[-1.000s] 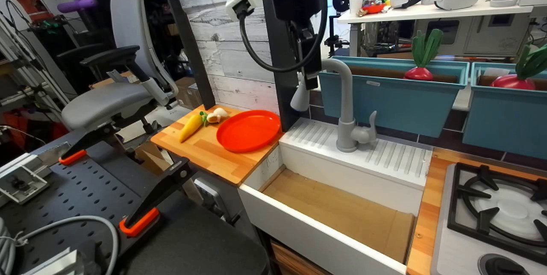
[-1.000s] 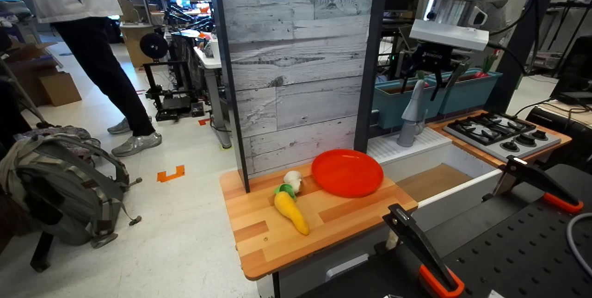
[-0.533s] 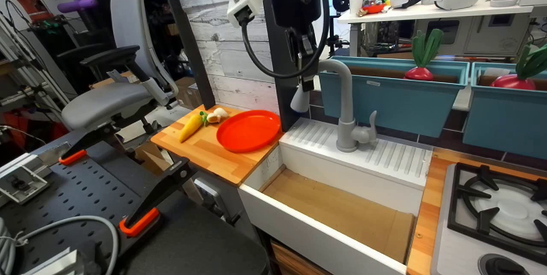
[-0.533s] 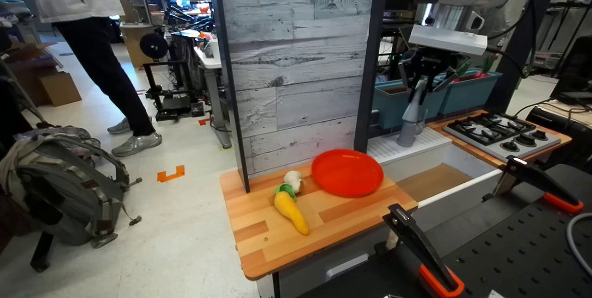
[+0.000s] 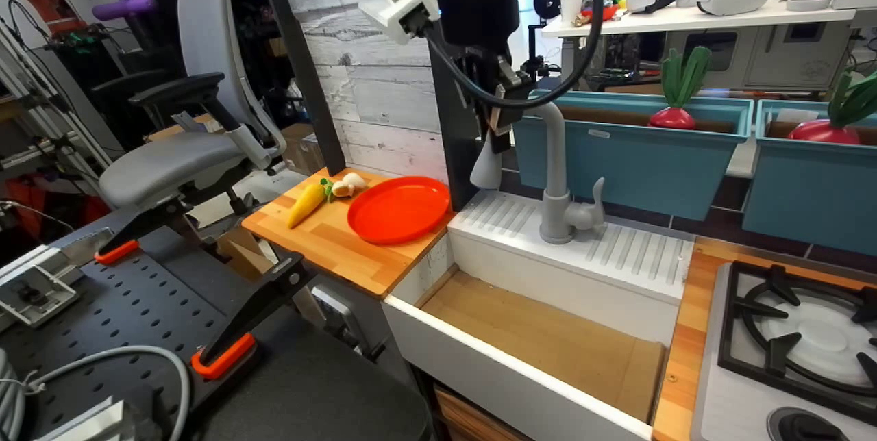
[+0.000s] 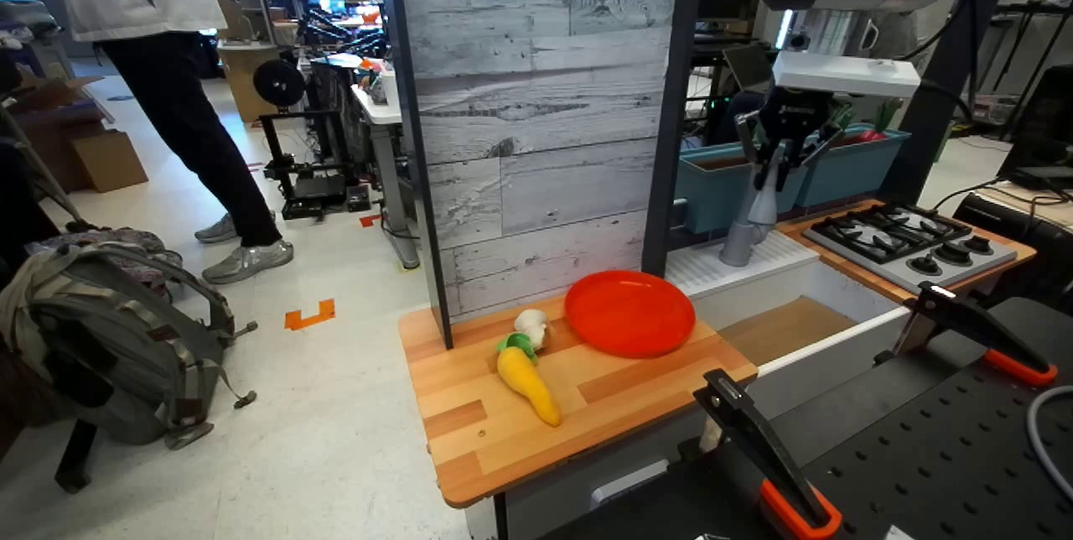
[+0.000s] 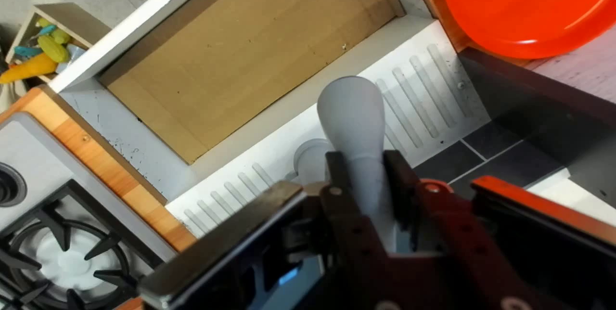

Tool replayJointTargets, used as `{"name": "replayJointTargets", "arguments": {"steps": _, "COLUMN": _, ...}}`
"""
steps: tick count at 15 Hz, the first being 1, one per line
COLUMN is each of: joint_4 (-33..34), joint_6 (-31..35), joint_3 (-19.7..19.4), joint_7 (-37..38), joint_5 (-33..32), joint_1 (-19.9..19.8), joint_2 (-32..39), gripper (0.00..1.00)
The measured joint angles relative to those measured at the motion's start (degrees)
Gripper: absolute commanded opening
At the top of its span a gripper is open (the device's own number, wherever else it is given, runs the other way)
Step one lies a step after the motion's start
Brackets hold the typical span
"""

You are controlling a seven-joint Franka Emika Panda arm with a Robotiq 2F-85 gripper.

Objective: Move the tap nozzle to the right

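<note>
Wrist view shows the gripper clamped on the tap nozzle, whose flared end appears against the ribbed ledge along the back of the sink, with the red plate near one end of the sink and the stove near its other end.

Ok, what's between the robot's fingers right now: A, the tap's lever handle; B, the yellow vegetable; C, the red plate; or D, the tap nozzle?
D: in the wrist view the fingers sit on either side of the tap nozzle, whose flared end shows beyond them.
</note>
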Motion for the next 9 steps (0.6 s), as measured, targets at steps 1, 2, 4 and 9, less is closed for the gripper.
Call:
{"name": "replayJointTargets", "arguments": {"steps": 1, "joint_4": -0.2, "joint_6": 0.0, "joint_3": 0.2, "joint_7": -2.7, "joint_5": -0.2, "joint_1": -0.7, "joint_2": -0.2, "gripper": 0.06}}
{"name": "replayJointTargets", "arguments": {"steps": 2, "joint_4": -0.4, "joint_6": 0.0, "joint_3": 0.6, "joint_7": -5.7, "joint_5": -0.4, "joint_1": -1.5, "joint_2": -0.3, "gripper": 0.06}}
{"name": "replayJointTargets", "arguments": {"steps": 4, "joint_4": -0.6, "joint_6": 0.0, "joint_3": 1.5, "joint_7": -11.3, "joint_5": -0.4, "joint_1": -3.4, "joint_2": -0.5, "gripper": 0.06}}
{"name": "replayJointTargets", "arguments": {"steps": 9, "joint_4": -0.5, "joint_6": -0.2, "joint_3": 4.5, "joint_7": -20.3, "joint_5": -0.4, "joint_1": -7.7, "joint_2": -0.7, "gripper": 0.06}}
